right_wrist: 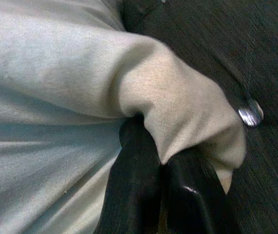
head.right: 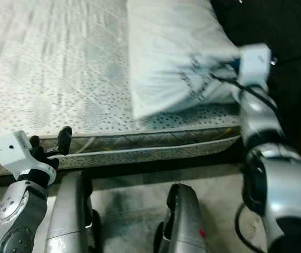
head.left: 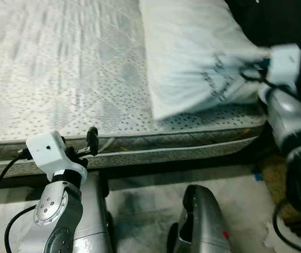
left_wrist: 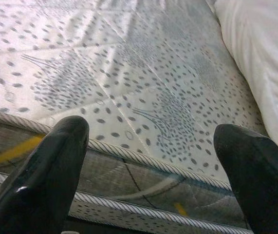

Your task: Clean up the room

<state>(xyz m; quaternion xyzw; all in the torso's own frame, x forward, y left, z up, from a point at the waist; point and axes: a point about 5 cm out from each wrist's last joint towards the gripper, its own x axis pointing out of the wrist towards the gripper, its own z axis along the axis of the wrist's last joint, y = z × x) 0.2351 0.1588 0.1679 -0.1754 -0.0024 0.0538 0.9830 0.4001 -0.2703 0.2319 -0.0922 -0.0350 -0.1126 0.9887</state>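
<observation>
Right gripper [right_wrist: 160, 168] holds a corner of the soft white pillow [head.left: 192, 52] on the bed.

The pillow lies on the quilted white mattress with grey dots [head.left: 60, 68], at its right side, beside a dark tufted headboard [right_wrist: 216, 44]. The right jaws are closed on the fabric. The left gripper [left_wrist: 153, 161] hovers at the mattress edge, jaws wide apart and holding nothing.

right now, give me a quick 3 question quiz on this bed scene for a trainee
1. True or false: the right gripper is shut on a corner of the pillow.
2. What does the pillow lie on: A) floor, B) mattress, C) chair?
3. Fill in: the left gripper hovers at the mattress edge with its fingers ____.

Key: 1 true; 2 B; 3 open.
</observation>
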